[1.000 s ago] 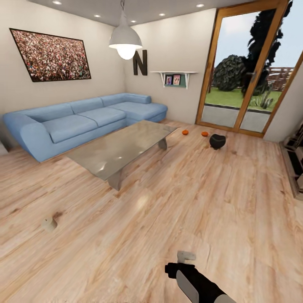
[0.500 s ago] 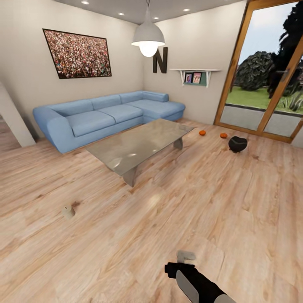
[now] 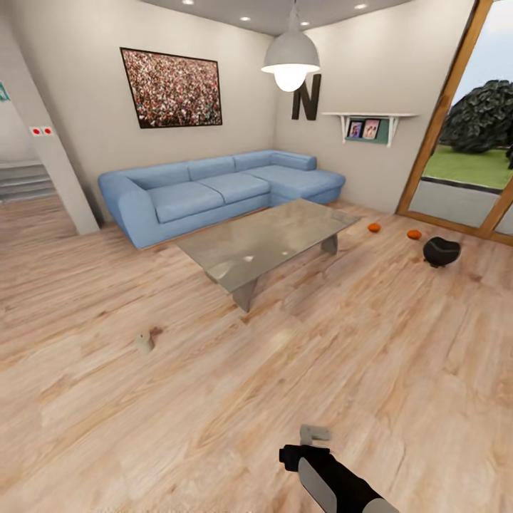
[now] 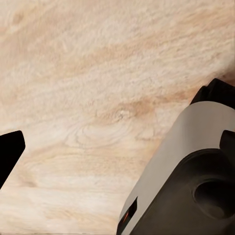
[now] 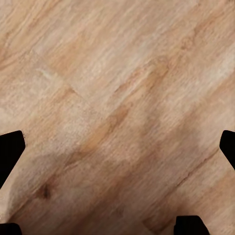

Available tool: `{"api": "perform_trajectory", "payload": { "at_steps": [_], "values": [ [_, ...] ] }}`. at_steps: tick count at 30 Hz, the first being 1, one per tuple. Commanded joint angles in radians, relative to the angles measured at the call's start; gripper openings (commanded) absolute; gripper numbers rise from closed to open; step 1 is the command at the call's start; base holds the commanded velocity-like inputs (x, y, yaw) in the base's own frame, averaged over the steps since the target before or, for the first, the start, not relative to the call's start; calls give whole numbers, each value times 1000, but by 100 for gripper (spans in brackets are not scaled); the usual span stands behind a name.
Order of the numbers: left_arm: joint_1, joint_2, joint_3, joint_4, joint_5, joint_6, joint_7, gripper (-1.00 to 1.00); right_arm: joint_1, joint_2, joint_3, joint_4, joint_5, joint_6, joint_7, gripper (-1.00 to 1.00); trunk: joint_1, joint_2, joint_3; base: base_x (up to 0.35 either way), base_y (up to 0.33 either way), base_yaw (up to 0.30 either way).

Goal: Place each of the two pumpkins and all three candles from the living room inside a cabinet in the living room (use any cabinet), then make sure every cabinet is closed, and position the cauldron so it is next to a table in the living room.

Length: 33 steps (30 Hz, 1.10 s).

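Two pumpkins (image 3: pixel 374 227) (image 3: pixel 414 234) and the cauldron (image 3: pixel 441 251) sit on the floor (image 3: pixel 214 399) far right of the tabletop (image 3: pixel 267 239); one candle (image 3: pixel 144 343) lies near left. The right end effector (image 5: pixel 117 147) spreads open; the left end effector's state I cannot tell.

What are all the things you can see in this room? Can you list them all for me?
pumpkins: two, orange, on the floor past the table's far end, one nearer the table than the other
cauldron: one, black, on the floor right of the pumpkins
candle: one, beige, on the floor in front of the table
table: one, glossy grey, mid-room
sofa: one, blue, against the wall
picture: one, dark frame, above the sofa
lamp: one, white, hanging
letter N: one, black, on the wall
shelf: one, white, holding photos
glass door: wood frame, right
arm: black and grey, low in the head view
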Motion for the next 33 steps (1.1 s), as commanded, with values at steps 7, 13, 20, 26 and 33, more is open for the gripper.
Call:
{"api": "perform_trajectory", "payload": {
  "at_steps": [7,13,20,26,33],
  "values": [
    [0,-12,-5,-3,7,3,3,100,-1,-1,7,-2,-8,3,-8,100,0,0,-7,0,0,263],
    [0,-17,3,-12,15,-5,2,100,-1,-1,7,-2,-8,3,-8,100,0,0,-12,0,0,263],
    [-5,12,1,-23,16,-55,-18,100,-1,0,7,-2,-8,3,-8,100,0,0,-18,0,0,263],
    [-14,173,2,-185,68,48,-385,100,-1,0,8,-2,-8,3,-8,100,0,0,-23,0,0,263],
    [-22,244,8,-464,109,237,-519,100,-1,0,26,-3,-8,3,-8,100,0,0,-29,0,0,263]
  ]
}}
